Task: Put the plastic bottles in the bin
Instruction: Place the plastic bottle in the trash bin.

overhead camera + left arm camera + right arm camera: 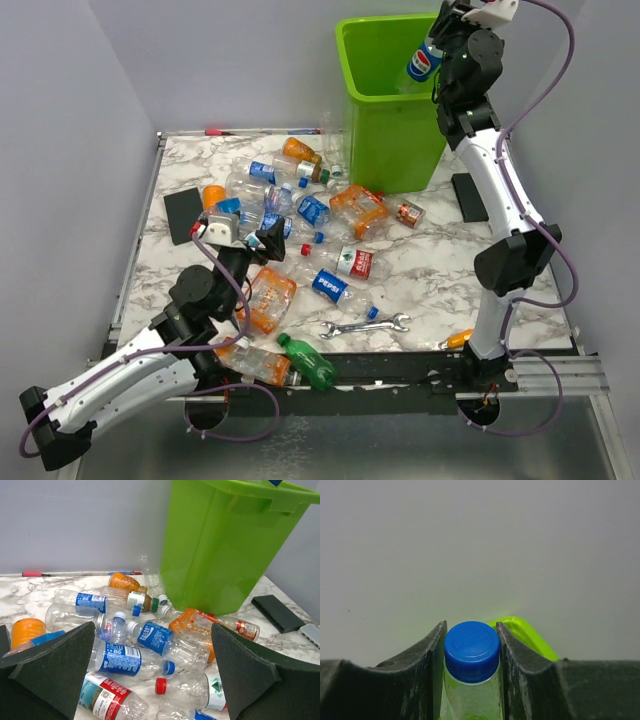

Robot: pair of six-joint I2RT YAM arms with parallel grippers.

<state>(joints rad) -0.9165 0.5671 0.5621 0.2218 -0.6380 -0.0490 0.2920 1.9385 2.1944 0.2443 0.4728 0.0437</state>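
The lime-green bin (392, 130) stands at the back of the table; it also shows in the left wrist view (225, 550). My right gripper (440, 62) is shut on a clear Pepsi bottle (423, 63) with a blue cap (472, 650), held over the bin's right rim (525, 635). Several plastic bottles (330, 215), clear, orange and one green (308, 362), lie scattered on the marble table. My left gripper (245, 235) is open and empty above the left side of the pile, with bottles (155, 640) well below its fingers (55, 670).
A silver wrench (366, 325) lies near the front edge. Black blocks sit at the left (183, 214) and right (468, 196). A pink-tipped rod (260, 131) lies along the back edge. An orange handle (458, 340) lies by the right arm's base.
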